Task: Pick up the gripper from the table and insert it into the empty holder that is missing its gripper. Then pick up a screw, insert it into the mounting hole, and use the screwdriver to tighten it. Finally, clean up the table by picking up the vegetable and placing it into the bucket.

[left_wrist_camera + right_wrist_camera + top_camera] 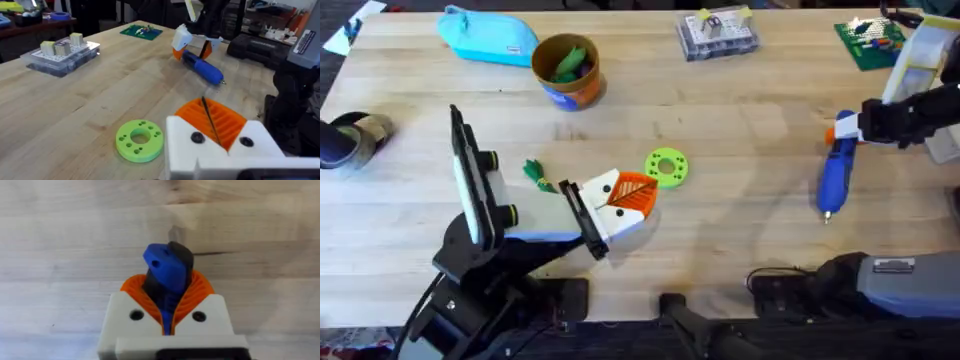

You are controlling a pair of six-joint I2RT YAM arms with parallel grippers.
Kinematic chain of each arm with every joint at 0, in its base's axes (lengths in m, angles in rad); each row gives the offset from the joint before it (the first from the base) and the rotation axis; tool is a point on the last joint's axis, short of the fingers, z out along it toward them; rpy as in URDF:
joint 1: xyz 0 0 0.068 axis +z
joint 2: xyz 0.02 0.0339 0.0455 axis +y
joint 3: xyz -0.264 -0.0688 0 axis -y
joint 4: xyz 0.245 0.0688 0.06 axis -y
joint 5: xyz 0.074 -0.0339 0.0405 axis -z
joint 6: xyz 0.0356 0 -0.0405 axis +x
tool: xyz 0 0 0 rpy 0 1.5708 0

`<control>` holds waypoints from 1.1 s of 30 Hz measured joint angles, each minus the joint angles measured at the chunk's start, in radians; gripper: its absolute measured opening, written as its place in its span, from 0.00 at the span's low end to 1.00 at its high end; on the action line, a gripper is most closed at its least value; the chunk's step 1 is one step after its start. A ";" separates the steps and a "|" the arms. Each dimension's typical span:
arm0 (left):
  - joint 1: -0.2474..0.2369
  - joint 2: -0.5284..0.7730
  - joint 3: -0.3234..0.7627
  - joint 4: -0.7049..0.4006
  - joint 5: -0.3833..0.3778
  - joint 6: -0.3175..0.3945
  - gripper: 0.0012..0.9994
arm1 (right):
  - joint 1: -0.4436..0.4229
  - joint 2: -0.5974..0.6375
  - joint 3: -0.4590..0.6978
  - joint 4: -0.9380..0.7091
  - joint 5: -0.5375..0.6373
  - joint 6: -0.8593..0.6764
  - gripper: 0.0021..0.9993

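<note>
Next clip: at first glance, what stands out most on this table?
The blue screwdriver at the table's right side catches the eye first, with the right gripper shut on its upper end. Near the middle, the left gripper sits closed between a bright green ring disc and a small leafy vegetable. Farther back stands the bucket, with green items already inside.

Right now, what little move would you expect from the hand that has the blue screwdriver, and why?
Probably a short lowering, then opening to let the screwdriver go. The right hand is shut on the screwdriver at its blue and black upper end, while the tip looks to be resting on the table; lowering the hand lays the rest down too.
</note>
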 joint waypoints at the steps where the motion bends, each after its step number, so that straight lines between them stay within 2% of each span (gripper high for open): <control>1: 0.000 0.000 0.000 0.000 0.000 0.000 0.01 | 0.000 0.002 0.000 0.003 0.019 0.012 0.05; 4: 0.000 0.000 0.000 0.000 0.000 0.000 0.01 | 0.000 0.009 0.000 0.017 0.061 0.051 0.07; 5: 0.000 0.000 0.000 0.000 0.000 0.000 0.01 | 0.000 0.011 0.000 0.018 0.069 0.062 0.13; 6: 0.000 0.000 0.000 0.000 0.000 0.000 0.01 | 0.000 0.013 0.000 0.019 0.075 0.067 0.24; 8: 0.000 0.000 0.000 0.000 0.000 0.000 0.01 | 0.000 0.017 0.000 0.020 0.085 0.082 0.38; 11: 0.000 0.000 0.000 0.000 0.000 0.000 0.01 | 0.000 0.019 0.000 0.021 0.095 0.092 0.75; 12: 0.000 0.000 0.000 0.000 0.000 0.000 0.01 | 0.000 0.019 0.000 0.021 0.098 0.098 0.81; 15: 0.000 0.000 0.000 0.000 0.000 0.000 0.01 | 0.000 0.019 0.000 0.021 0.102 0.131 0.86; 21: 0.000 0.000 0.000 0.000 0.000 0.000 0.01 | 0.000 0.019 0.000 0.021 0.104 0.248 0.87; 24: 0.000 0.000 0.000 0.000 0.000 0.000 0.01 | 0.000 0.019 0.000 0.021 0.105 0.345 0.98; 25: 0.000 0.000 0.000 0.000 0.000 0.000 0.01 | 0.000 0.019 0.000 0.021 0.105 0.378 0.99; 33: 0.000 0.000 0.000 0.000 -0.001 0.000 0.01 | 0.000 0.019 -0.002 0.021 0.106 0.591 1.00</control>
